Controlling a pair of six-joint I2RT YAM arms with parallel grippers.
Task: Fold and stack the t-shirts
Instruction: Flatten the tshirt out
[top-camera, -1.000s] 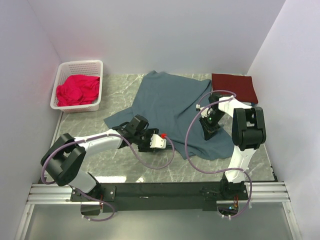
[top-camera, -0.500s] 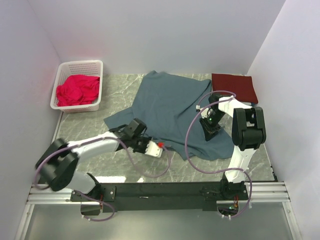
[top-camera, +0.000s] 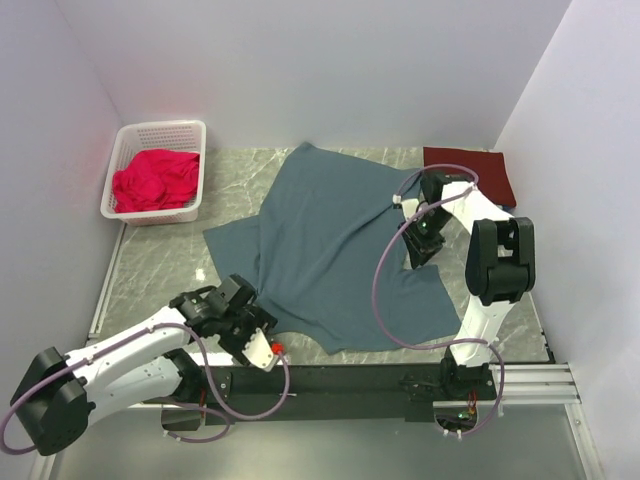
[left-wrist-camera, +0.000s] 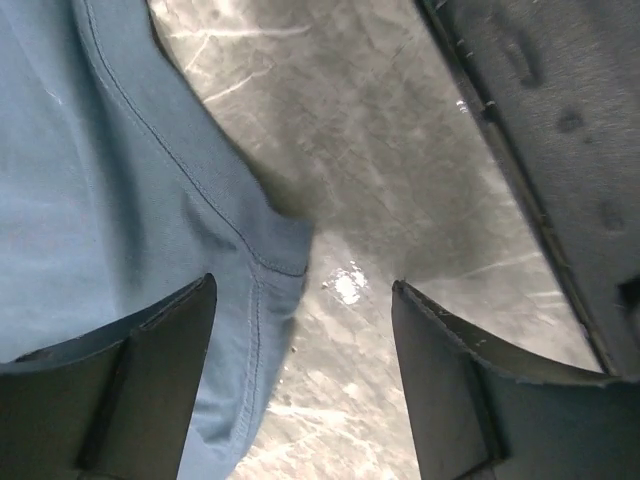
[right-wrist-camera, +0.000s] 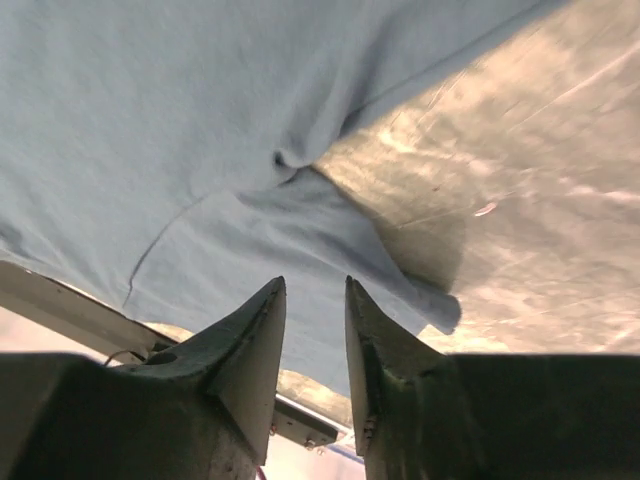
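The slate blue-grey t-shirt (top-camera: 340, 245) lies spread flat over the middle of the marble table. A dark maroon t-shirt (top-camera: 470, 172) lies folded at the back right corner. My left gripper (top-camera: 265, 340) hovers low at the blue-grey shirt's near left hem corner (left-wrist-camera: 270, 250), open. Only the hem edge and bare marble show between its fingers (left-wrist-camera: 160, 370). My right gripper (top-camera: 420, 248) hangs over the shirt's right side by the sleeve (right-wrist-camera: 330, 230). Its fingers (right-wrist-camera: 250, 340) stand slightly apart, with nothing pinched between them.
A white basket (top-camera: 163, 127) holding a bright pink-red cloth (top-camera: 155, 180) stands at the back left. The black base rail (top-camera: 330, 380) runs along the table's near edge, close to my left gripper. Walls close in the left, back and right.
My left arm has swung toward the near edge, dragging the shirt's lower left part out flat, then shut and opened again. My right gripper shifted back slightly and opened.
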